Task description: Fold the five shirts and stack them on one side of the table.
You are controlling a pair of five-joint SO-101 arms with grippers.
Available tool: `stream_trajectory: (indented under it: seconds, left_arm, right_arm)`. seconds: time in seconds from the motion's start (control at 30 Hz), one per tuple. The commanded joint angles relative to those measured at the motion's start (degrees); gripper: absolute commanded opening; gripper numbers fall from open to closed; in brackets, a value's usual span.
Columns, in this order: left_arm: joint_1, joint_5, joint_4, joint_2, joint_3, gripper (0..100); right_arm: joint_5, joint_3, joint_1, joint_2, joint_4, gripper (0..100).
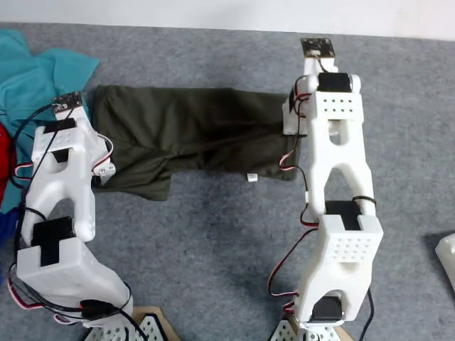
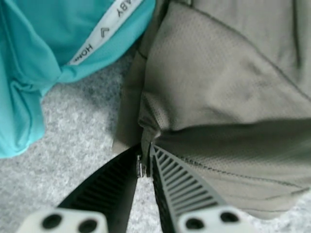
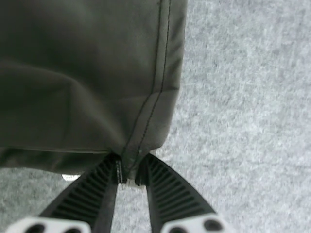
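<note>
An olive green shirt lies stretched across the grey table between the two arms, partly folded with creases. My left gripper is shut on the shirt's left edge, the fabric pinched between its black fingers. My right gripper is shut on a stitched corner of the same shirt at its right end. In the high view the left arm stands over the shirt's left end and the right arm over its right end. A teal shirt lies bunched at the far left, seen close as teal shirt.
Red cloth and a bit of blue cloth peek out at the left edge under the teal shirt. A white object sits at the right edge. Bare grey table spreads in front of the olive shirt.
</note>
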Motion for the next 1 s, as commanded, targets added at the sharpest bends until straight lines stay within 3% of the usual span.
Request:
stream_trajectory:
  seconds: [0.0, 0.2, 0.47, 0.73, 0.97]
  left_arm:
    - [-0.9, -0.3, -0.2, -0.6, -0.3, 1]
    - [-0.9, -0.4, 7.4, -7.2, -0.8, 1]
    - [-0.9, -0.4, 7.7, -15.7, 5.7, 1]
    - [-5.1, -0.4, 1.8, -16.0, 11.6, 1]
    - [-6.2, -0.4, -0.5, -16.0, 13.9, 1]
  right_arm:
    - [0.8, -1.2, -0.1, -4.6, 3.2, 0.8]
    - [2.8, 1.4, -0.3, -10.5, 4.4, 0.8]
    - [3.1, 14.9, -0.3, -15.1, -1.6, 0.8]
    - [3.1, 31.9, -0.4, -18.4, -15.1, 0.8]
    - [3.1, 38.9, -0.4, -21.9, -18.2, 0.8]
